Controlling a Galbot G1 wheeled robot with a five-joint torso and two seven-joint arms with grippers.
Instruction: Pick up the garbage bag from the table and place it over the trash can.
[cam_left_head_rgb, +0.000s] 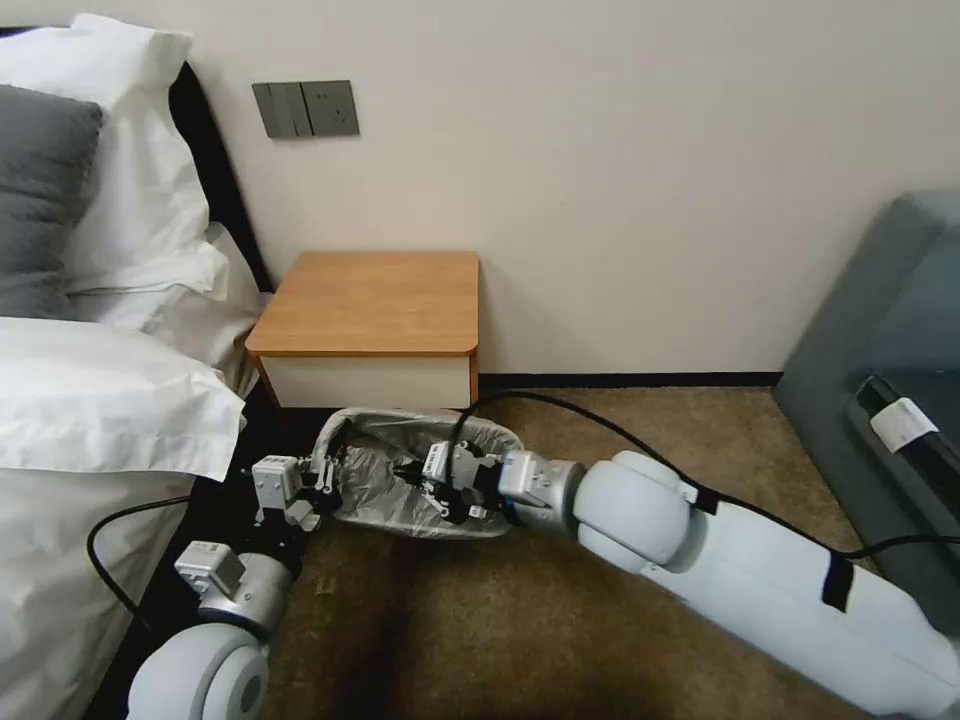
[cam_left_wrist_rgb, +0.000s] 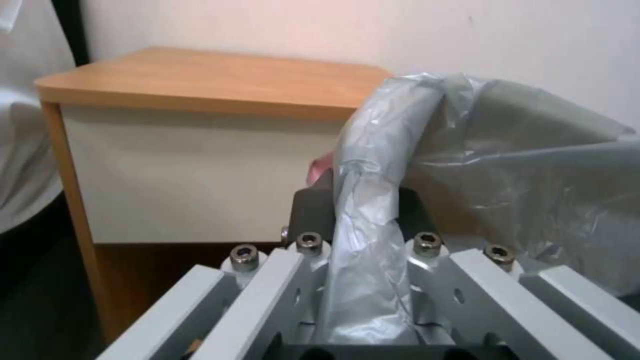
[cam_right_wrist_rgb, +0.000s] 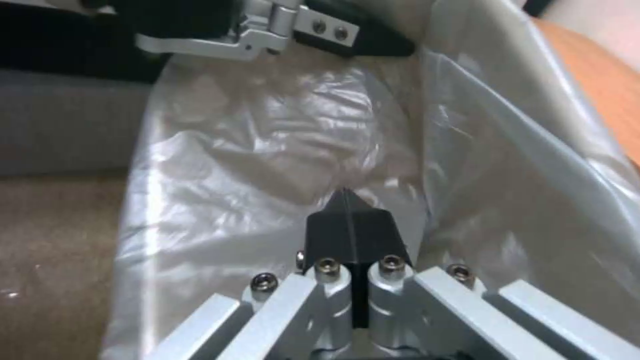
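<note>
1. The garbage bag (cam_left_head_rgb: 385, 480) is off the nightstand (cam_left_head_rgb: 375, 300) and sits in and over the cream trash can (cam_left_head_rgb: 420, 528), which stands on the carpet (cam_left_head_rgb: 560, 640) just in front of the nightstand. The film drapes over most of the rim; the bag interior looks crumpled and not fully seated.
2. Left gripper (cam_left_head_rgb: 325, 480) is at the bin's left rim. In the left wrist view its black pads (cam_left_wrist_rgb: 313, 210) pinch a gathered fold of grey film, so the fingers are narrow, clamped on the bag edge. A pink tint shows beside the pad.
3. Right gripper (cam_left_head_rgb: 425, 482) reaches into the bin mouth from the right. In the right wrist view its black fingertips (cam_right_wrist_rgb: 353, 230) meet in a point with nothing visible between them: closed, empty, poised over the liner.
4. Judged step: cuffing the left edge over the rim while the right presses the liner down.
5. To do it well: draw the held fold outward and down past the rim lip before letting go; keep tension low, thin film tears. Keep the right fingertips centred, pushing gently, so the light bin does not tip or slide.
</note>
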